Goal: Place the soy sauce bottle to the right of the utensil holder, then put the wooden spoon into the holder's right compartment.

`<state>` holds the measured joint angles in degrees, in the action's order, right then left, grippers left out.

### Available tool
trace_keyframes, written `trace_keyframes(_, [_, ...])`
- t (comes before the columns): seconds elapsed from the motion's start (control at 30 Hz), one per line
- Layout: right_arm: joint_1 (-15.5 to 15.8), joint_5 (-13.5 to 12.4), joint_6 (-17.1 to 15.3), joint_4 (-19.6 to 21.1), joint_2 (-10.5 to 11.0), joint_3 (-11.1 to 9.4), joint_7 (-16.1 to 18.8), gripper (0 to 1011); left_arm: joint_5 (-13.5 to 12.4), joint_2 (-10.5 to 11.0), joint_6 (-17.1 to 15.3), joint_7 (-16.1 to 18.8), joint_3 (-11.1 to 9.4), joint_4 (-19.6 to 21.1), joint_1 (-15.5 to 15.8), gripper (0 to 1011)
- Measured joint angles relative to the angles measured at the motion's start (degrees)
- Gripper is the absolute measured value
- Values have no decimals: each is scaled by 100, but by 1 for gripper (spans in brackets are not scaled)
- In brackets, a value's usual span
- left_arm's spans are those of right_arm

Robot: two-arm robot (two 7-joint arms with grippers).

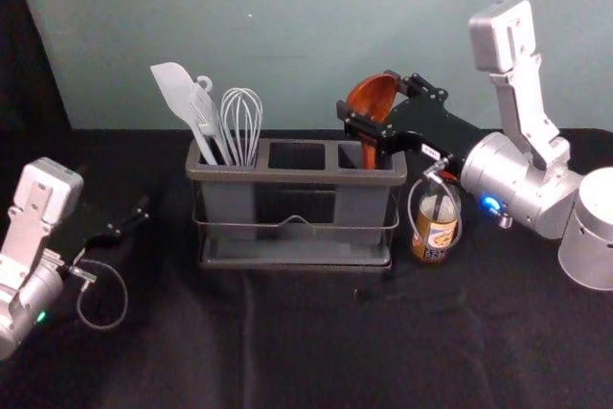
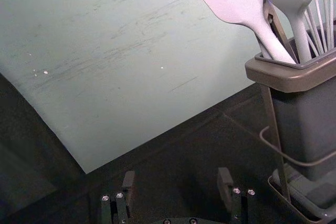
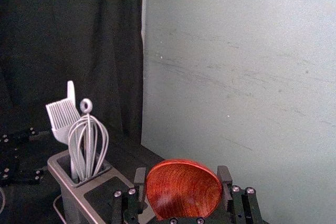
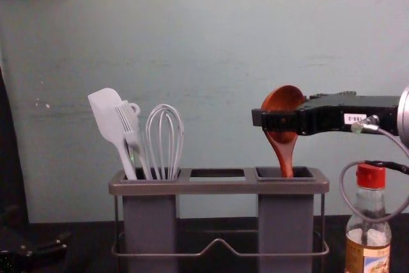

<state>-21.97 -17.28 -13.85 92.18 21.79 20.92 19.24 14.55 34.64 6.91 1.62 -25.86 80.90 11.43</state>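
My right gripper (image 1: 370,99) is above the right end of the utensil holder (image 1: 297,176), closed around the bowl of the wooden spoon (image 1: 374,97). The spoon (image 4: 285,139) stands nearly upright, handle down inside the holder's right compartment (image 4: 285,174); its lower end is hidden. In the right wrist view, my right gripper (image 3: 182,184) has a finger against each side of the red-brown bowl (image 3: 184,190). The soy sauce bottle (image 1: 437,222), red-capped in the chest view, stands upright just right of the holder. My left gripper (image 1: 115,200) idles at the left, open and empty in its wrist view (image 2: 177,184).
A white spatula (image 4: 108,119), a brush (image 4: 130,129) and a whisk (image 4: 165,135) stand in the holder's left compartment. Behind the table rises a pale wall (image 1: 316,26). The right forearm and its cable loop pass above and beside the bottle.
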Motion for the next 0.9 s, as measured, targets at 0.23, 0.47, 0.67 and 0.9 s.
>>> trace_keyframes(0.23, [2,17,-14,-35,-23,20,16,837,0,0,0,0,0,0,0,1012])
trace_keyframes(0.47, [1,17,-20,-31,-21,19,20,837,0,0,0,0,0,0,0,1012])
trace_keyframes(0.67, [-2,16,-21,-27,-18,16,21,916,0,0,0,0,0,0,0,1011])
trace_keyframes(0.9, [-4,13,-20,-23,-18,15,21,1004,0,0,0,0,0,0,0,1011])
